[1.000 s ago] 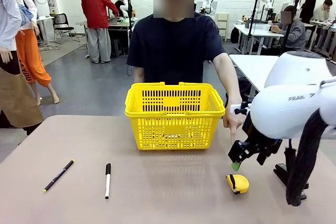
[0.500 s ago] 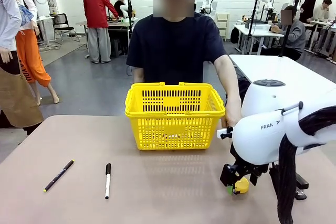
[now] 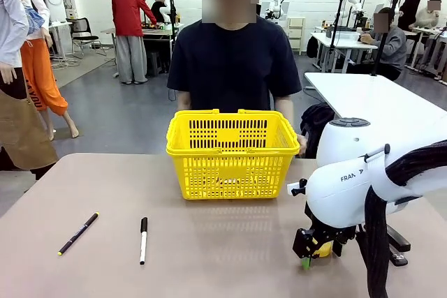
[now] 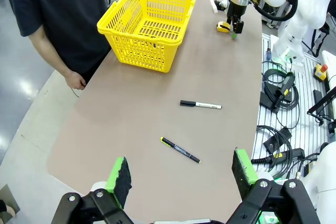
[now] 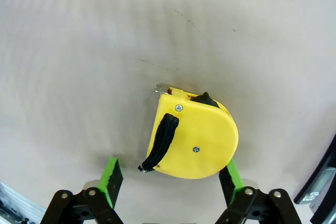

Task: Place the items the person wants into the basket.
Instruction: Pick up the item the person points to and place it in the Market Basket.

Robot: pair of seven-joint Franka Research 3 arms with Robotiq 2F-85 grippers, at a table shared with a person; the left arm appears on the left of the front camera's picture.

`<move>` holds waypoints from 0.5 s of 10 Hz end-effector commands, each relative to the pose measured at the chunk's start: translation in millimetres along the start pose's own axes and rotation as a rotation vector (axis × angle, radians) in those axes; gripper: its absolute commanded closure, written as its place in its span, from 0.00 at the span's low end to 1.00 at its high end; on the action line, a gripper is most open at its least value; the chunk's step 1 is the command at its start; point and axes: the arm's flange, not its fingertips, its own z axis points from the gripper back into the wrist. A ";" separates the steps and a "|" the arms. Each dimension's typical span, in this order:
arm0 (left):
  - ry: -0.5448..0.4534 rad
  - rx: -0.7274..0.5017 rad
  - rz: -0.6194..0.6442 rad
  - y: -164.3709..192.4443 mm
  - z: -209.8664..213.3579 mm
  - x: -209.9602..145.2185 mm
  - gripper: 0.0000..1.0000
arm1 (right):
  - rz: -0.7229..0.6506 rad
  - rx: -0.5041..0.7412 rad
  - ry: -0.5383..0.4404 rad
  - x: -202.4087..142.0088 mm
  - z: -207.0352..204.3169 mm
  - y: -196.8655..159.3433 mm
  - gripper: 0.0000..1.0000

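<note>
The right gripper (image 3: 312,255) has come down from a second ago, when it hung clear above and behind the yellow tape measure (image 3: 323,248); it now sits low over the table (image 3: 209,270) with the tape measure between its fingers. In the right wrist view its jaws stand apart around the tape measure (image 5: 191,139), which lies flat on the table, one green pad just beside the case and the other with a gap; no squeeze shows. The person (image 3: 234,61) has drawn back the hand (image 3: 302,146) that pointed down near the tool, and it now rests at the corner of the yellow basket (image 3: 230,172). Basket, pen (image 3: 78,233) and marker (image 3: 143,239) are unmoved. The left gripper (image 4: 181,171) hangs spread wide, high above the table
</note>
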 end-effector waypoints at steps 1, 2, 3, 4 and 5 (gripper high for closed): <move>-0.018 -0.002 -0.025 0.7 1.9 0.2 0.00 | 0.033 -0.036 -0.053 6.4 -2.0 -1.3 0.59; -0.018 -0.002 -0.025 0.7 1.9 0.2 0.00 | 0.040 -0.030 -0.056 6.2 -3.8 -1.5 1.00; -0.018 -0.002 -0.025 0.7 1.9 0.2 0.00 | 0.050 -0.032 -0.056 4.7 -3.8 -2.0 0.61; -0.018 -0.002 -0.025 0.7 1.9 0.2 0.00 | 0.051 -0.030 -0.060 5.7 -3.0 -2.1 1.00; -0.018 -0.002 -0.025 0.7 1.9 0.2 0.00 | 0.053 -0.030 -0.060 6.1 -2.6 -2.1 1.00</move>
